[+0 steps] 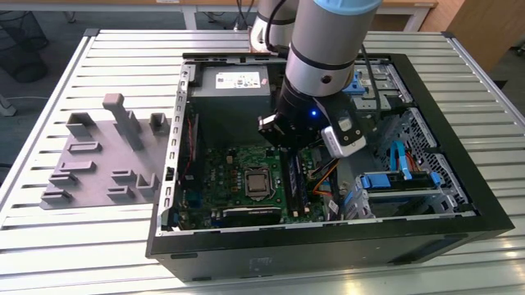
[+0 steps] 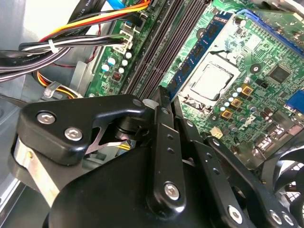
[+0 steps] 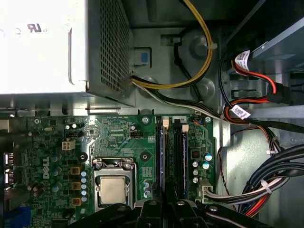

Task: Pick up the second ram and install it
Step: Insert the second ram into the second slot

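My gripper (image 1: 289, 149) is down inside the open computer case (image 1: 176, 153), over the memory slots beside the processor socket (image 1: 257, 182). Its fingers (image 3: 156, 207) stand close together, shut on the second ram (image 3: 169, 161). I see the ram edge-on as a thin dark strip running along the slots, and in the exterior view the second ram (image 1: 294, 181) is a long dark strip just above the board. In the second wrist view my gripper (image 2: 166, 97) hangs right over the slots. The blue stick (image 2: 199, 54) with chips nearest the processor there is the second ram, held in my fingers.
The power supply (image 1: 233, 80) fills the case's far end. Cable bundles (image 3: 266, 190) and a blue drive cage (image 1: 402, 181) crowd the side of the slots away from the socket. A grey fixture plate (image 1: 98, 166) with upright blocks lies on the slatted table at the exterior view's left.
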